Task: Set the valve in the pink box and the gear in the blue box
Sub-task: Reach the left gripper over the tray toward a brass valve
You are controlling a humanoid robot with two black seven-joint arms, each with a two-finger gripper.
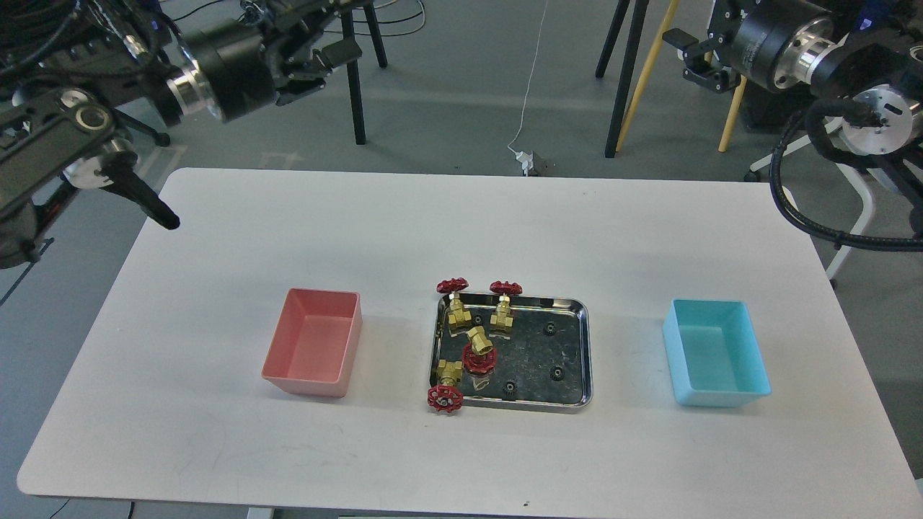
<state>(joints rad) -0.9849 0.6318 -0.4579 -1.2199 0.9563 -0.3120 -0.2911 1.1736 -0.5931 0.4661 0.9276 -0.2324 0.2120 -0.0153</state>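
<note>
Several brass valves with red handwheels lie in the left half of a steel tray (587, 353): two at the back (456, 305) (503, 308), one in the middle (477, 350), one at the front left corner (445, 386). Small black gears (550, 329) (556, 373) (509, 389) lie in the tray's right half. The pink box (306, 386) stands empty to the tray's left. The blue box (721, 398) stands empty to its right. My left gripper (328, 43) hangs high beyond the table's far left, open and empty. My right gripper (694, 58) hangs beyond the far right corner, open and empty.
The white table (461, 231) carries only the tray and the two boxes. Beyond its far edge are black tripod legs (353, 79) (624, 79), a cable plug on the floor (530, 162) and a white stand at the right (862, 209).
</note>
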